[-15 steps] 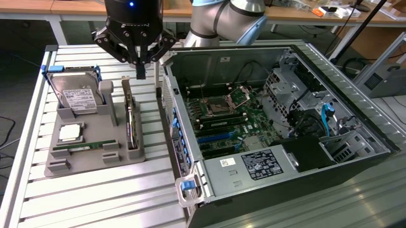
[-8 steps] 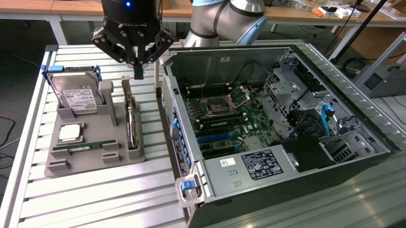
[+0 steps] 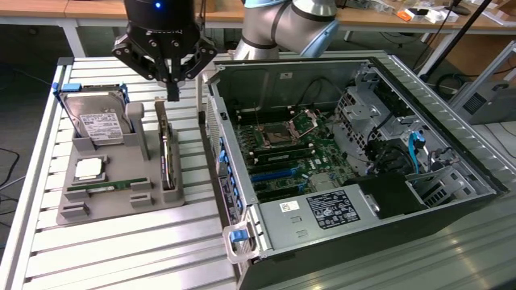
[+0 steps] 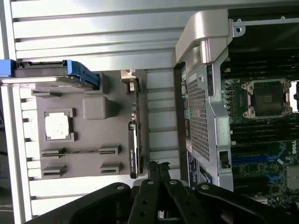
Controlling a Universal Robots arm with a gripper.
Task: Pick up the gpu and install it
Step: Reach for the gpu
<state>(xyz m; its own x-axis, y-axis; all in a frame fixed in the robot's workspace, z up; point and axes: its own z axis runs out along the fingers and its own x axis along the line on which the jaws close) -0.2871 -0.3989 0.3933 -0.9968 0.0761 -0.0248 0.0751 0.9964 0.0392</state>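
A worktable [image 3: 121, 254] topped with pale aluminium slats spreads out beneath the pincer [image 3: 171, 93], and its ribbed surface catches a soft, even light. Behind the pincer, at the back of the room, wooden-topped benches [image 3: 32, 7] stand on white legs. One of them carries small white and orange clutter [image 3: 423, 13]. Dark floor [image 3: 28, 66] shows between the benches and the worktable. Well apart from the pincer, toward the exterior view's right, a black pole [image 3: 462, 33] slants upward near a grey metal unit [image 3: 486, 99].

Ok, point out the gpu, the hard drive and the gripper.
gpu [image 3: 167, 160]: exterior view, middle of its upper edge.
hard drive [image 3: 100, 125]: exterior view, on its white label.
gripper [image 3: 171, 95]: exterior view, at its shut fingertips.
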